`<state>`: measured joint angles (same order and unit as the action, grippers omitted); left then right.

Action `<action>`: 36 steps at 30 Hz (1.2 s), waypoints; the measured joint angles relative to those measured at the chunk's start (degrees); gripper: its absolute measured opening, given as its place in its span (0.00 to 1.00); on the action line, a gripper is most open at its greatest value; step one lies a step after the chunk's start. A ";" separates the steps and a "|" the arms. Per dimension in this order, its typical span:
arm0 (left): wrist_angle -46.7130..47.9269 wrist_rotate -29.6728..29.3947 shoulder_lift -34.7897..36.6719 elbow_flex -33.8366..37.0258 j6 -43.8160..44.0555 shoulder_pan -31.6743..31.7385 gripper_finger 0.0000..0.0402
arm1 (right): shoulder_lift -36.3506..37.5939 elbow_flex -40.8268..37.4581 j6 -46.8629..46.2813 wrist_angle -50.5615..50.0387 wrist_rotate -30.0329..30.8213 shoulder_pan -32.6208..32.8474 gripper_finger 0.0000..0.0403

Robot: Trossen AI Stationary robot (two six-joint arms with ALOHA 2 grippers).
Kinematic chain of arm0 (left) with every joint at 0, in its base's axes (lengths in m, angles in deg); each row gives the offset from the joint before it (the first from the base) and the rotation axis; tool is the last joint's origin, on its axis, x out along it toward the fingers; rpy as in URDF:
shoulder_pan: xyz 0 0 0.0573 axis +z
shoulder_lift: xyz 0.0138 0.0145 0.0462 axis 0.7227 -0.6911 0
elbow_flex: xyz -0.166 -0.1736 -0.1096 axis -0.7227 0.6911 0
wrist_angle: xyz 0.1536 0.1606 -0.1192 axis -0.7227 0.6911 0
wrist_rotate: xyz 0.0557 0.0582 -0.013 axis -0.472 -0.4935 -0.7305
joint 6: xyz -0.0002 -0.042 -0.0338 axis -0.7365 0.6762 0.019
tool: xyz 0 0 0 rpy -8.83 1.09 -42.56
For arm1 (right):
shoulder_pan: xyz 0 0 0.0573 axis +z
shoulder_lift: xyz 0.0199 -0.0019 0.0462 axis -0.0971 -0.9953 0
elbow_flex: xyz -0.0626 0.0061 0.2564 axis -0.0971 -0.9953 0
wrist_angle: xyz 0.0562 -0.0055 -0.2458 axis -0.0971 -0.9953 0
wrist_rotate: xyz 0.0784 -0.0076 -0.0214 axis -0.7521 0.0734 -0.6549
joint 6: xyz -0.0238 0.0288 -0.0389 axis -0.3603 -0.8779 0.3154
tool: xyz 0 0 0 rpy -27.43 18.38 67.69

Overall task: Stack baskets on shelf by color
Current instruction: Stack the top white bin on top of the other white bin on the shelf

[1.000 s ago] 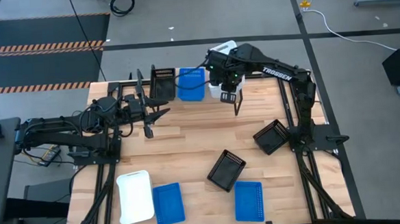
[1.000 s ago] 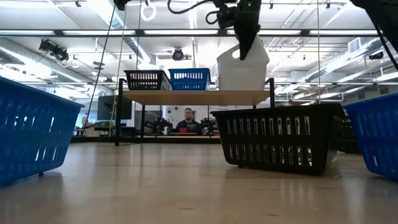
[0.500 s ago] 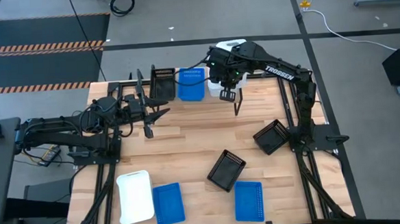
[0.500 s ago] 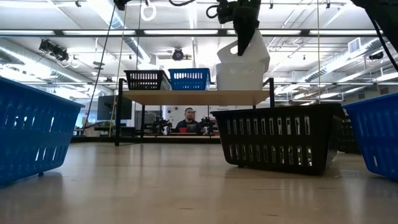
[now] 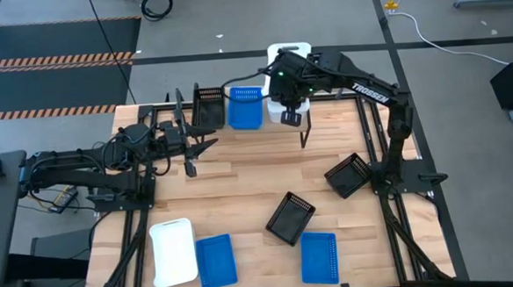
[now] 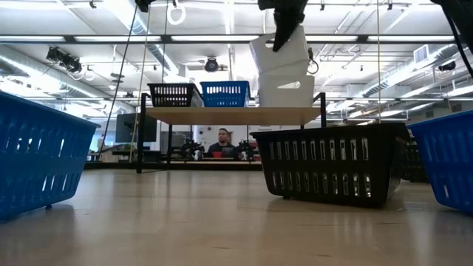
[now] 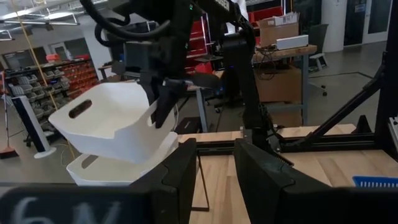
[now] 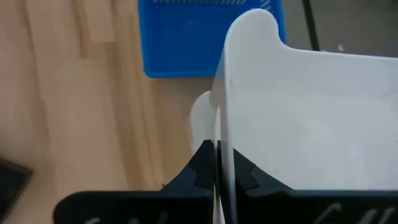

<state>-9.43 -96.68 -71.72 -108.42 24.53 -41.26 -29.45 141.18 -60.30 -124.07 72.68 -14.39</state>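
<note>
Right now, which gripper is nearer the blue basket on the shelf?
Right. The right gripper holds a white basket just beside the blue basket; the left gripper waits farther off over the table.

In the high view the right arm (image 5: 359,90) is covering most of the white basket (image 5: 289,50) it is carrying — only strips at the basket's twelve o'clock and nine o'clock sides are showing. The second white basket (image 6: 287,90) beneath it, on the shelf (image 6: 233,114), is showing its near end below the arm from above. In the low view the right gripper (image 6: 287,22) is running off the top edge, and a blue basket (image 6: 41,151) at nine o'clock is being cut by the left edge. The person (image 6: 225,142) behind the shelf is too small to make out — only head and shoulders are showing.
</note>
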 joint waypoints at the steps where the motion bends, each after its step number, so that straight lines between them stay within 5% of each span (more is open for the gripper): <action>1: -0.01 0.00 0.00 0.00 0.00 0.00 0.29 | 0.00 -0.27 0.24 0.15 -0.58 0.01 0.02; 36: 0.93 0.00 0.04 0.00 -0.02 -0.02 0.29 | 0.09 -12.43 3.31 8.17 -7.28 -3.48 0.02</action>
<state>-8.49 -96.68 -71.67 -108.42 24.51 -41.29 -29.36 128.75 -56.99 -115.90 65.40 -17.87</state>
